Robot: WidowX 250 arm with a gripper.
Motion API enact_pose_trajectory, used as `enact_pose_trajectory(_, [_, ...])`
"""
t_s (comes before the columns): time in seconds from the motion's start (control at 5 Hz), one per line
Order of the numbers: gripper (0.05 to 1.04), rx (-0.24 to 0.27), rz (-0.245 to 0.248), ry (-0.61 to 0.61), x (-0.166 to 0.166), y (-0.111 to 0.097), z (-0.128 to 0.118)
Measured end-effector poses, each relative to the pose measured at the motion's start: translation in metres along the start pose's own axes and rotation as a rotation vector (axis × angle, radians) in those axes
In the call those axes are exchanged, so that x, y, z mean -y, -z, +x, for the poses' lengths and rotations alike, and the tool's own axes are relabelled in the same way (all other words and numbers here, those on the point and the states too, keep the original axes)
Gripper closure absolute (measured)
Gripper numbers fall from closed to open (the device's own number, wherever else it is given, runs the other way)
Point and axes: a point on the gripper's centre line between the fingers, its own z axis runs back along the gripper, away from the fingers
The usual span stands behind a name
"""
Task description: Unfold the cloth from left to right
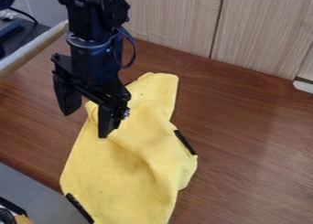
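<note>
Above the rumpled yellow cloth (pixel 110 182) hangs the tool (pixel 86 124).

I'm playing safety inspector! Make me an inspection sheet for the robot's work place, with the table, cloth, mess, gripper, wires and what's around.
Surface: brown wood-grain table.
Job's things: yellow cloth, rumpled, with raised folds down its middle and right side.
Clutter: one dark strip by the cloth's right side, another dark strip by its lower left edge; dark object in the bottom left corner, cut off, can't tell what.
Gripper: open, over the cloth's upper left part; can't tell if it touches.
Cables: thin cable looped beside the arm.
Surroundings: wood-grain panels behind, pale rail at upper left.
</note>
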Motion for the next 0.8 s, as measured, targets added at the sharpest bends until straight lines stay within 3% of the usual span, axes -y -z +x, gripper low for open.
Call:
enact_pose_trajectory(0.2, [0.083,-0.023,-0.011,0.003,0.002,0.005,-0.001])
enact_pose_trajectory(0.6, [0.083,-0.099,-0.107,-0.197,-0.035,0.025,0.005])
enact_pose_trajectory(0.8, [0.083,-0.073,-0.151,-0.257,-0.043,0.028,0.019])
